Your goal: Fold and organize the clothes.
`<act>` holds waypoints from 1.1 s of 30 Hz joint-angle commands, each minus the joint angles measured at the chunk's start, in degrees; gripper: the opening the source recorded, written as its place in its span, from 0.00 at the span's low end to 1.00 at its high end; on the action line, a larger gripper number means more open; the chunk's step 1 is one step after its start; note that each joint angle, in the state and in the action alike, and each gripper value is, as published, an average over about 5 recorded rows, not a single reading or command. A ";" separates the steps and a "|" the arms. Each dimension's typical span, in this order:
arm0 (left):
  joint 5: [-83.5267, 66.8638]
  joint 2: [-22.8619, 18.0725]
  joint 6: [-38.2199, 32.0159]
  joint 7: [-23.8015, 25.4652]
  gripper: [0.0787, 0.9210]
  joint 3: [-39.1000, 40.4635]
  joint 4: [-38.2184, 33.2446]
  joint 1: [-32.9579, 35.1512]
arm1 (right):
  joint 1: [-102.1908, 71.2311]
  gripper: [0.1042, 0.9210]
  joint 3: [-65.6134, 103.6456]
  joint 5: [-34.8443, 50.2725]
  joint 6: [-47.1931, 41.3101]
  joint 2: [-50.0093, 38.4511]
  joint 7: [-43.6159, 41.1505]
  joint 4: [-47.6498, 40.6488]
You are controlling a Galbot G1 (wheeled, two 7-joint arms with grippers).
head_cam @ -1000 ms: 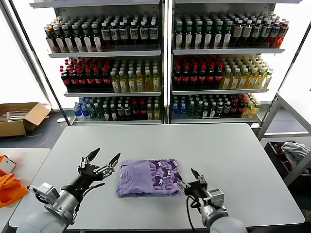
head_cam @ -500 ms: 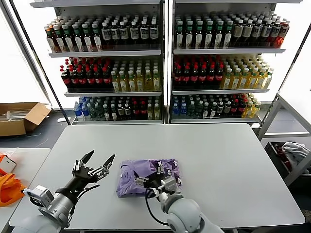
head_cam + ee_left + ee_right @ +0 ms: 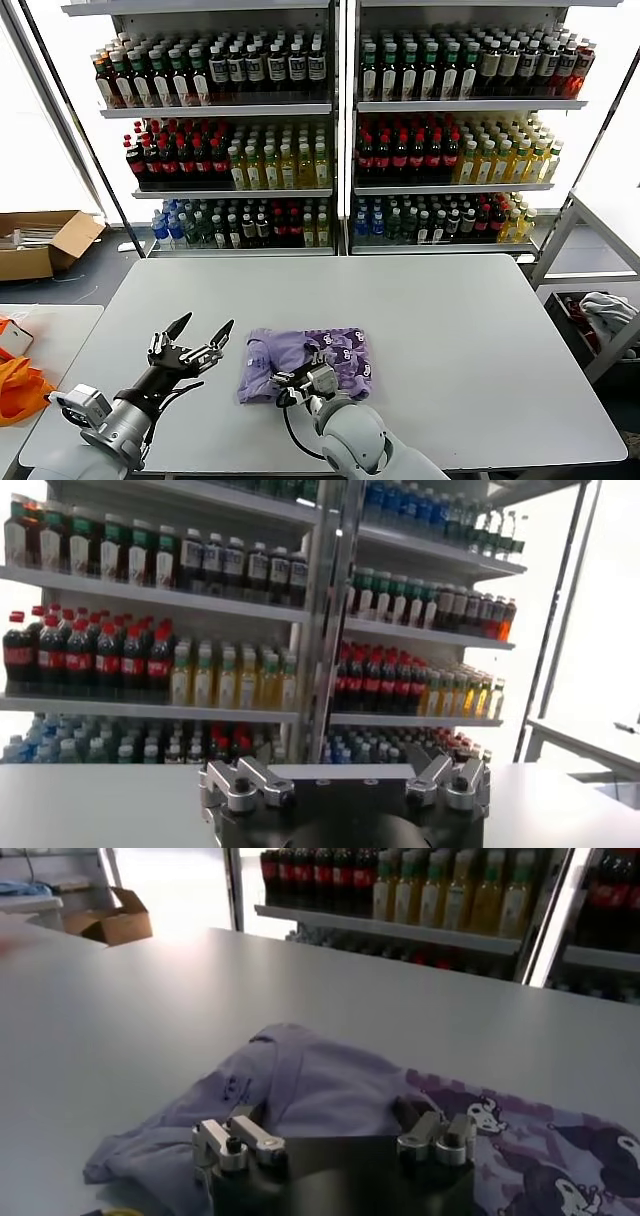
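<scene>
The lavender T-shirt (image 3: 310,358) lies folded on the grey table (image 3: 470,330), near its front edge, with the printed figures on its right half. In the right wrist view the shirt (image 3: 320,1083) fills the foreground, rumpled at one end. My right gripper (image 3: 300,381) is open and sits low over the shirt's near edge, its fingers (image 3: 405,1112) spread on the cloth. My left gripper (image 3: 196,338) is open and empty, raised above the table a little left of the shirt. The left wrist view shows no shirt, only shelves and the bare table top.
Bottle shelves (image 3: 340,130) stand behind the table. A cardboard box (image 3: 40,242) lies on the floor at the far left. An orange cloth (image 3: 18,388) lies on a side table at the left. A grey-white cloth bundle (image 3: 605,310) sits at the right.
My right gripper has moved left from the shirt's right corner to its near edge. The shirt's left part has become rumpled. My left gripper has drawn back slightly to the left.
</scene>
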 commanded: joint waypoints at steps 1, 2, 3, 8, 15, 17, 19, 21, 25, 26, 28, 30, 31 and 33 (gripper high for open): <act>0.28 -0.43 0.03 0.00 0.88 0.44 -0.23 0.12 | -0.63 0.88 2.91 3.35 6.47 -1.17 0.29 8.74; 0.31 -0.44 0.00 0.01 0.88 0.24 -0.23 0.16 | -1.55 0.88 3.79 3.02 7.83 -1.74 -0.04 10.32; 0.31 -0.44 -0.04 0.06 0.88 -0.12 -0.26 0.24 | -2.84 0.88 4.97 2.42 9.59 -2.48 -0.66 11.89; -0.13 0.13 -0.39 0.59 0.88 -3.37 -0.13 0.63 | -13.08 0.88 16.35 -3.63 18.53 -6.44 -6.11 18.34; -1.37 -0.33 -0.43 0.86 0.88 -6.73 0.65 0.01 | -29.80 0.88 34.38 -9.79 25.60 -6.16 -12.99 23.94; -1.23 -1.21 -0.36 0.93 0.88 -7.57 0.39 -0.21 | -33.39 0.88 38.23 -10.14 26.97 -5.17 -14.69 24.65; -1.04 -2.16 -0.32 1.14 0.88 -8.63 0.11 -0.27 | -36.31 0.88 41.64 -10.14 28.21 -4.37 -16.31 25.16; -0.95 -2.73 -0.36 1.39 0.88 -9.61 0.06 -0.21 | -38.40 0.88 44.37 -10.04 29.35 -3.90 -17.75 25.68; -0.98 -2.88 -0.49 1.95 0.88 -11.37 0.46 -0.12 | -40.36 0.88 47.89 -9.48 30.98 -3.55 -19.09 26.24; -0.94 -2.87 -0.53 2.13 0.88 -11.72 0.60 -0.15 | -40.48 0.88 48.42 -9.32 31.21 -3.46 -19.30 26.19; -0.86 -2.97 -0.54 2.41 0.88 -12.22 0.86 -0.30 | -40.42 0.88 49.31 -9.22 31.57 -3.17 -19.80 25.90; -0.81 -3.25 -0.50 2.59 0.88 -12.61 1.02 -0.56 | -40.26 0.88 50.01 -9.29 31.86 -2.84 -20.38 25.53; -0.81 -3.46 -0.44 2.72 0.88 -12.85 1.02 -0.70 | -40.20 0.88 50.31 -9.37 32.04 -2.72 -20.73 25.32; -0.81 -3.89 -0.35 3.03 0.88 -13.31 0.90 -0.93 | -40.14 0.88 50.69 -9.48 32.30 -2.61 -21.27 24.93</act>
